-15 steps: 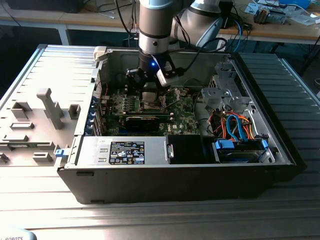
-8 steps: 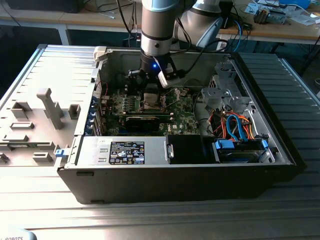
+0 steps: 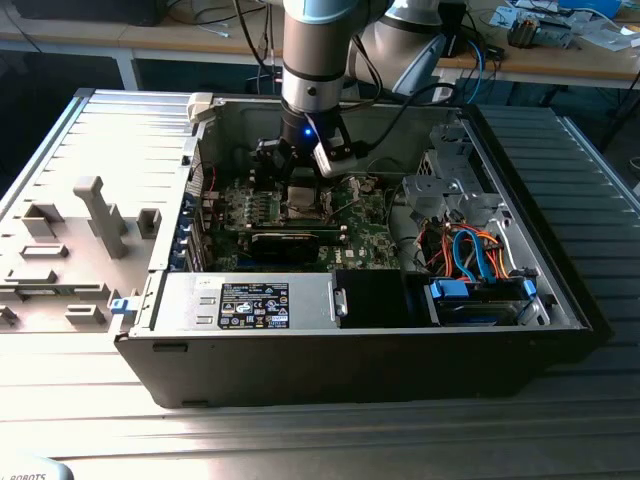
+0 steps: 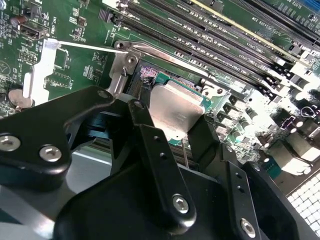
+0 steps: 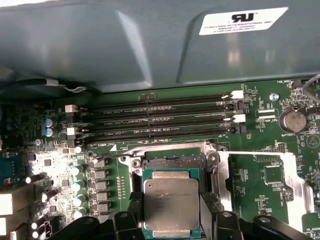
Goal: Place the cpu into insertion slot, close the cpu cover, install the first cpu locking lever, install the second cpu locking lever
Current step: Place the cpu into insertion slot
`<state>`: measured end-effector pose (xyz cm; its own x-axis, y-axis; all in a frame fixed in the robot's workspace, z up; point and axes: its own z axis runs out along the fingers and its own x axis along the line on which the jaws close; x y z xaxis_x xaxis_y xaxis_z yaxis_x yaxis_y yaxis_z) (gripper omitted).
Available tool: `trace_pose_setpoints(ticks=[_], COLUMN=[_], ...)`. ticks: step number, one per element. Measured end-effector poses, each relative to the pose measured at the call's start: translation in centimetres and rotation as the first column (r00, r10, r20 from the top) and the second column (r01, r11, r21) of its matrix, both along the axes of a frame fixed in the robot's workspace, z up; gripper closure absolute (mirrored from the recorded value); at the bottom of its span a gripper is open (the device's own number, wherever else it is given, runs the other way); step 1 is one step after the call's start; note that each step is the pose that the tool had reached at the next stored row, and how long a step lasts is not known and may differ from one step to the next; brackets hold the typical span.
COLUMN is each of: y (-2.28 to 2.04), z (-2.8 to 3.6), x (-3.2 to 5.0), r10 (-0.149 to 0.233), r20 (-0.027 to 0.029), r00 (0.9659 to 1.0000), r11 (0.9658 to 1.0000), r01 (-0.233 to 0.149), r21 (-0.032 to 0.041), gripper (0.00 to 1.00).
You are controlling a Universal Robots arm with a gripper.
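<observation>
My gripper (image 3: 300, 180) is down inside the open computer case, over the green board. In both wrist views its black fingers (image 4: 142, 120) press on two opposite edges of the cpu (image 4: 175, 110), a flat square chip with a dull silver top. The cpu (image 5: 171, 202) hangs just over the insertion slot (image 5: 172, 164), whose dark pin field (image 4: 149, 75) shows past one chip edge. The cpu cover (image 5: 300, 185), a silver frame with a cut-out centre, lies swung open beside the slot, also seen in the second wrist view (image 4: 40, 75). A thin locking lever rod (image 5: 250, 152) runs across the cover's edge.
Long black memory slots (image 5: 160, 120) run close beside the socket, with the grey case wall (image 5: 150, 45) behind them. A black card (image 3: 290, 240) lies in front of the socket. Drive cage and coloured cables (image 3: 470, 250) fill the exterior view's right. A grey fixture tray (image 3: 70, 250) sits outside the case.
</observation>
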<state>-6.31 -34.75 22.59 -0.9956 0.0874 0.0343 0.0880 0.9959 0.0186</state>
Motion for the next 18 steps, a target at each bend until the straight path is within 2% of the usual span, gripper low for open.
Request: trace_pose_setpoints(ticks=[4, 7, 8, 18], y=[0.18, 0.87, 0.98, 1.04], z=[-0.04, -0.06, -0.06, -0.07], x=[0.14, 0.43, 0.43, 0.42], r10=[-0.016, -0.018, -0.019, -0.084], r20=[-0.0001, 0.0001, 0.0000, 0.0000], r00=[0.9999, 0.9998, 0.9998, 0.9965], r11=[0.9999, 0.9998, 0.9998, 0.9965], r01=[0.016, 0.018, 0.019, 0.084], r21=[-0.0001, -0.0032, -0.0043, -0.0049], gripper=[0.46, 0.46, 0.46, 0.46])
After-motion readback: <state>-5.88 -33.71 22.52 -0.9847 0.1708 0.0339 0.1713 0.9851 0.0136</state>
